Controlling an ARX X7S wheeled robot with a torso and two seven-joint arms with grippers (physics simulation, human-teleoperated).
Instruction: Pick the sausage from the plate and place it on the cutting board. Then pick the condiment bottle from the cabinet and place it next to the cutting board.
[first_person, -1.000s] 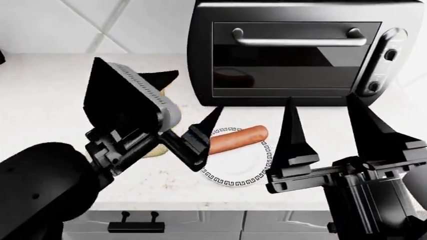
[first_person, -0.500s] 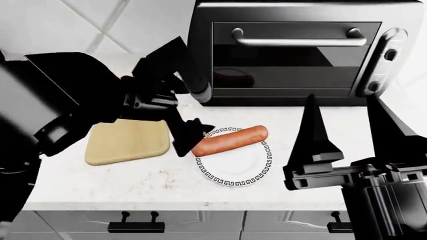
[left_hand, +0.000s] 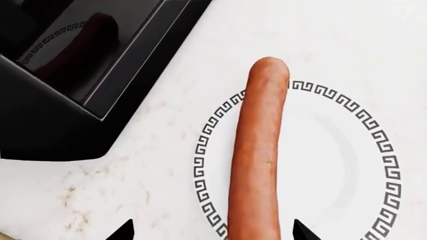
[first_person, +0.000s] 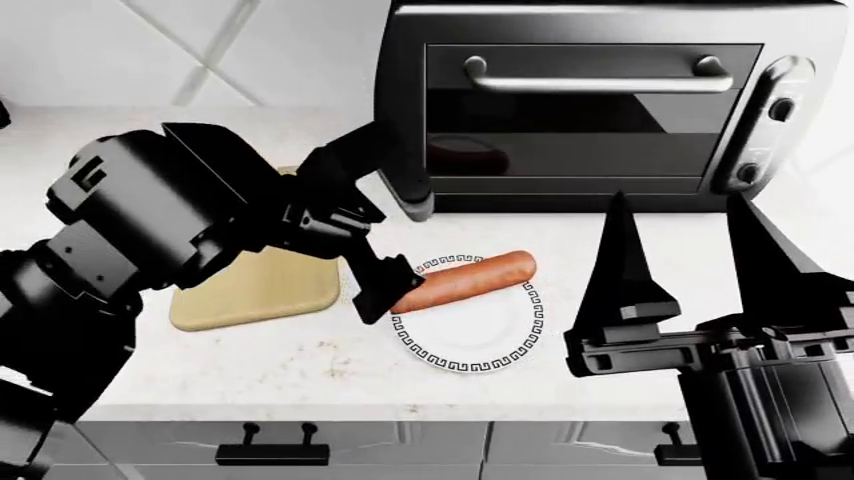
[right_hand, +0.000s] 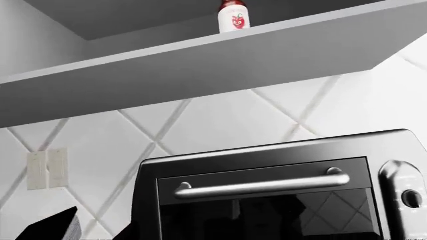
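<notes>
In your left wrist view, the left gripper (left_hand: 212, 232) looks straight down, only its two black fingertips (left_hand: 124, 231) showing, spread wide to either side of the smooth orange-red sausage (left_hand: 259, 155). The sausage lies across the small round white plate with the black Greek-key rim (left_hand: 370, 145), one rounded end poking just past the rim towards the glossy black toaster oven (left_hand: 73, 75), its long axis running between your fingertips.

In your head view, the left arm reaches in from the left, elbow bent, the left gripper (first_person: 380, 245) tilted down over the sausage's (first_person: 465, 281) near end; one finger hides that end. The light tan wooden cutting board (first_person: 260, 285) lies just beside the plate (first_person: 501, 335), partly under the arm. The sausage points diagonally, its far end up towards the oven (first_person: 587, 100). The right gripper (first_person: 694, 265) stands upright with fingers spread wide, holding nothing.

In your right wrist view, the clear red-sauce condiment bottle with a white label (right_hand: 233, 17) stands upright on the grey cabinet shelf (right_hand: 220, 65) above the oven (right_hand: 267, 190).
</notes>
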